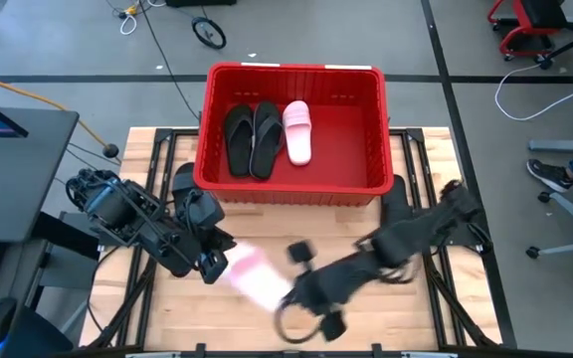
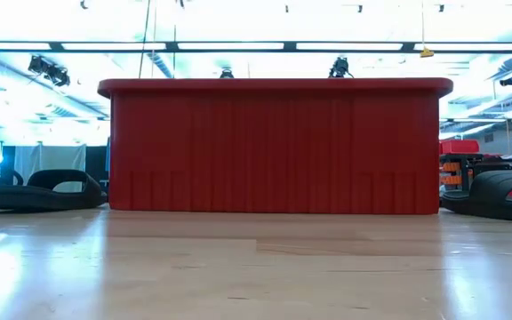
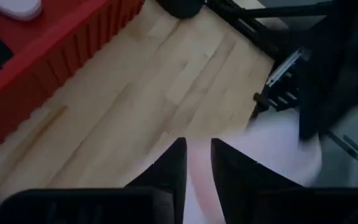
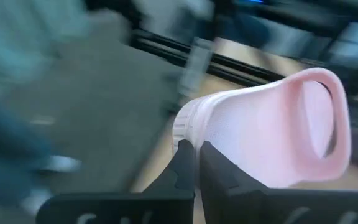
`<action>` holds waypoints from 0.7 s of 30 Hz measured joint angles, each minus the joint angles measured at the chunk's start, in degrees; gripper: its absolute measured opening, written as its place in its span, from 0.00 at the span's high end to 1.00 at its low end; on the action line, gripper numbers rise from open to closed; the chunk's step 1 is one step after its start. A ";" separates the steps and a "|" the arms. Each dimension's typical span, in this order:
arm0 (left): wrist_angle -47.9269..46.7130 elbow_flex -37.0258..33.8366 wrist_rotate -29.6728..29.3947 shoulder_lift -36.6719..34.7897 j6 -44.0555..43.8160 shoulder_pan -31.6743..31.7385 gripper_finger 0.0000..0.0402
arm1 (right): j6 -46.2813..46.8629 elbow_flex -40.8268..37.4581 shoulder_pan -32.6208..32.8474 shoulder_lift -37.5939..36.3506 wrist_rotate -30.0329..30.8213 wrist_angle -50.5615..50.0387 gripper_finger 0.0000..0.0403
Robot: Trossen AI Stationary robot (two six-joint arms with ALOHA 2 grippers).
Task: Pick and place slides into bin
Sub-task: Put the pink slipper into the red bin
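Observation:
A pale pink slide (image 1: 255, 275) is over the near middle of the table, between both grippers. My left gripper (image 1: 222, 263) is part open at its left end and my right gripper (image 1: 288, 291) is shut on its right end. The red bin (image 1: 292, 189) stands at the far middle and holds two black slides (image 1: 252, 139) and one pink slide (image 1: 297, 131) lying flat on its floor. The held slide and both grippers do not show in the low view. My left gripper is part open at the pink slide's left end (image 3: 197, 183), coming level from the table's left. The fingers hide any contact. The slide (image 3: 281, 152) reaches on past the fingertips over the wood. My right gripper pinches the sole's rim (image 4: 188, 134) between its two fingers, at the end away from the strap (image 4: 328, 106). It comes from the table's right. The slide is turned on its side beyond the fingertips.
A black slide (image 1: 182, 181) lies on the table left of the bin, and it also shows in the low view (image 2: 43, 188). Another black slide (image 1: 395, 199) lies right of the bin, and it too shows in the low view (image 2: 505, 196). Bare wood (image 1: 386, 318) lies near the front edge.

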 joint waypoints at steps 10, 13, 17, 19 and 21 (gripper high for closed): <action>0.17 0.01 -2.83 0.00 1.80 1.06 0.87 | 15.39 0.00 -2.06 -13.51 44.53 -29.39 0.99; 0.51 0.01 -3.02 0.00 1.80 1.66 0.87 | 22.29 0.00 -8.29 -13.83 45.30 -40.44 0.99; 0.96 0.01 -3.15 0.00 1.85 2.19 0.87 | 19.94 -0.02 -18.27 -12.87 44.12 -46.66 0.99; 1.44 0.01 -3.61 0.00 1.85 2.29 0.87 | 14.62 -0.32 -23.61 -11.96 40.96 -44.79 0.99; 2.05 0.01 -5.09 0.00 1.85 2.29 0.87 | 8.88 -1.25 -28.51 -11.34 36.28 -41.00 0.99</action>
